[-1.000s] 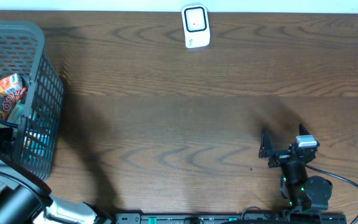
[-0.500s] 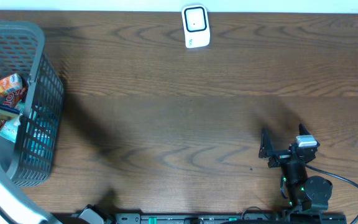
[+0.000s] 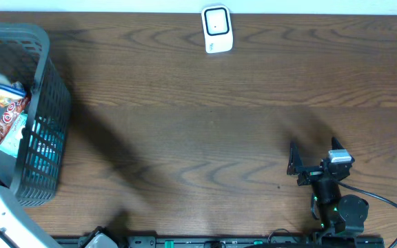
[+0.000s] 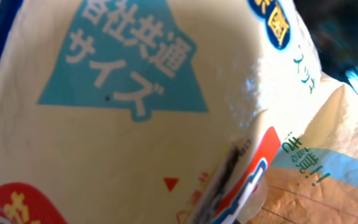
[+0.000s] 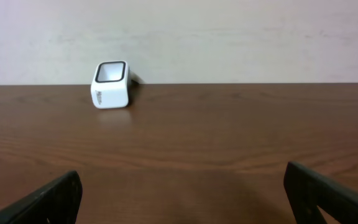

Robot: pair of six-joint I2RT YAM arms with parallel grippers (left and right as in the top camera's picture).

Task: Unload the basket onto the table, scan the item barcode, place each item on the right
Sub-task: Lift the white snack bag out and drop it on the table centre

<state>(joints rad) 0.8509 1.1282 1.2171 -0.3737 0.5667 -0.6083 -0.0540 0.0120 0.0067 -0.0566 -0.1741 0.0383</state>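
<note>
One scanner (image 3: 217, 29), one mesh basket (image 3: 47, 124), one packet (image 4: 135, 143) raised over its rim.

Close up in the left wrist view, the cream packet (image 4: 104, 155) bears a blue triangle (image 4: 126, 65) at eleven o'clock reading 各社共通サイズ in white. Its other print is too blurred to read.

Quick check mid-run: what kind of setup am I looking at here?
Likely a mock shop checkout on a wooden table: a white barcode scanner at the far edge and a grey shopping basket holding snack packets at the left.
</note>
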